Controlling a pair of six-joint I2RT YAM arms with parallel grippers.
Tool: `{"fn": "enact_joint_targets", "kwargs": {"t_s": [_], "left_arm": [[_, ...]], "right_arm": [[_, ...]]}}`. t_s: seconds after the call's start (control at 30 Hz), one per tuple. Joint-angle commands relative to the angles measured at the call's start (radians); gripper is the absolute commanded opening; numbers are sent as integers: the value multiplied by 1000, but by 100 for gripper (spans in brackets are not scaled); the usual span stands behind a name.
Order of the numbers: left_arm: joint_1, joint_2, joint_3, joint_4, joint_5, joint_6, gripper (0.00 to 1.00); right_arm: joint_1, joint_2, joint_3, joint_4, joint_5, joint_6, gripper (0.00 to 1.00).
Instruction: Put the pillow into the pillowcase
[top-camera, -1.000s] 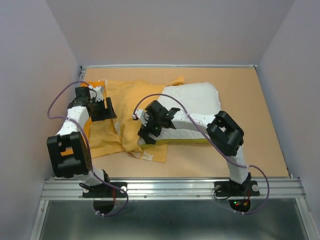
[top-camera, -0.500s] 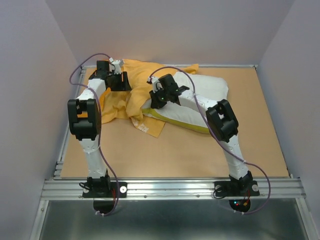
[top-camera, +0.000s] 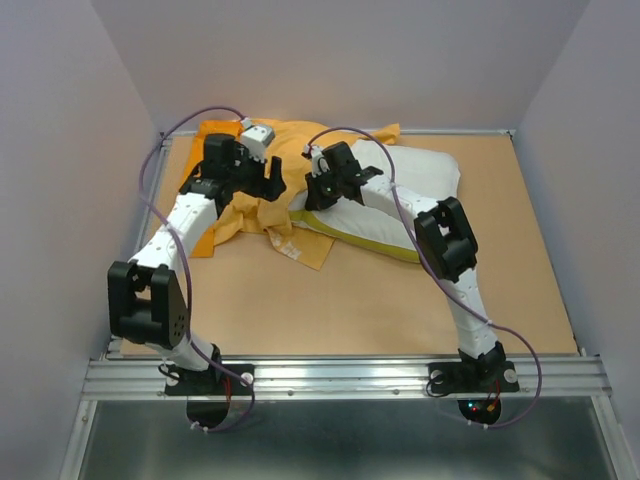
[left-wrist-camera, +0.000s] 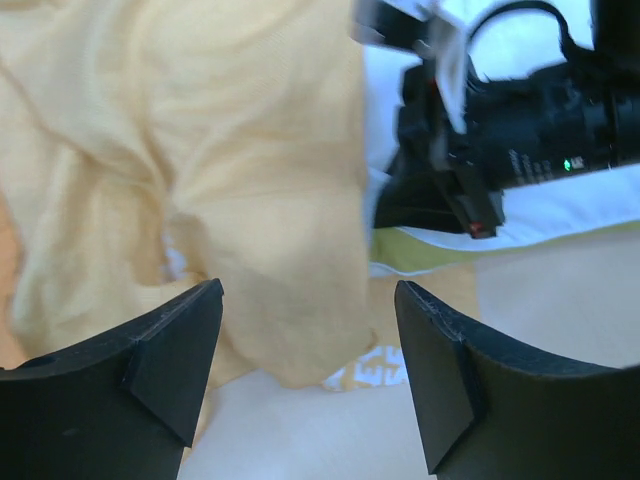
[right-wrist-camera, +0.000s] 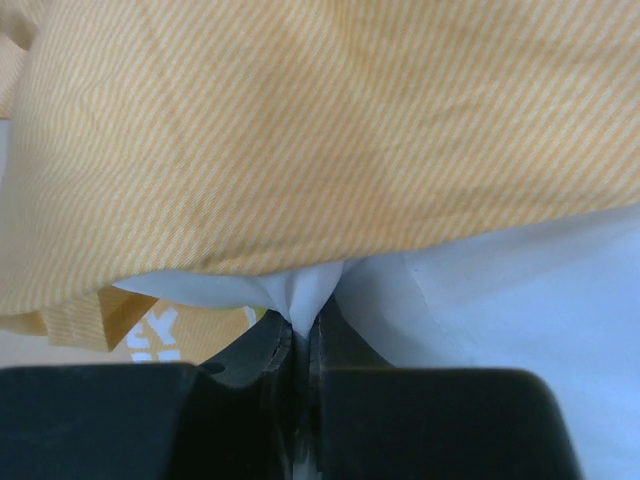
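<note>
Close in, the right gripper (right-wrist-camera: 305, 335) has its fingers pressed together on a small fold of white cloth, a pinch of the pillow (right-wrist-camera: 480, 290) at the end that faces the pillowcase (right-wrist-camera: 300, 130). Directly beyond those fingertips the orange-yellow fabric hangs over the pillow's end like an awning. To that gripper's left, the left gripper (left-wrist-camera: 305, 300) is spread wide and holds nothing. The bunched pillowcase lies beneath and ahead of its fingers, and off to its right it looks across at the other gripper and a strip of yellow piping (left-wrist-camera: 430, 250).

By my judgement the job is barely begun. One end of the pillow sits under a lip of the case (whether it is truly inside the opening or only covered by a loose flap, I cannot tell). Most of the pillow stretches away to the right gripper's right, bare on the table (top-camera: 400, 310). What is left is to get the mouth held open, feed the pillow through, and draw the case over its length.

As for writing, a corner of the case below the left gripper's right finger shows white print (left-wrist-camera: 365, 372). The letters are cropped and folded, so no word can be read. No face or large lettering shows.
</note>
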Motion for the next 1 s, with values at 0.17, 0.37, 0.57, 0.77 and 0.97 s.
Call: {"fn": "enact_joint_targets", "kwargs": {"t_s": [0.17, 0.37, 0.57, 0.77, 0.97], "left_arm": [[-154, 157, 0, 7, -215, -5, 68], [-220, 144, -13, -60, -81, 66, 23], [-367, 53, -44, -172, 286, 228, 0], [-361, 52, -66, -214, 409, 267, 0], [-238, -69, -78, -252, 150, 467, 56]], "right_arm": [[0, 17, 77, 16, -16, 79, 1], [-17, 33, 114, 19, -15, 143, 1], [-35, 77, 216, 20, -48, 261, 1], [-76, 79, 221, 63, -68, 413, 1], [-99, 96, 158, 88, -94, 410, 1]]}}
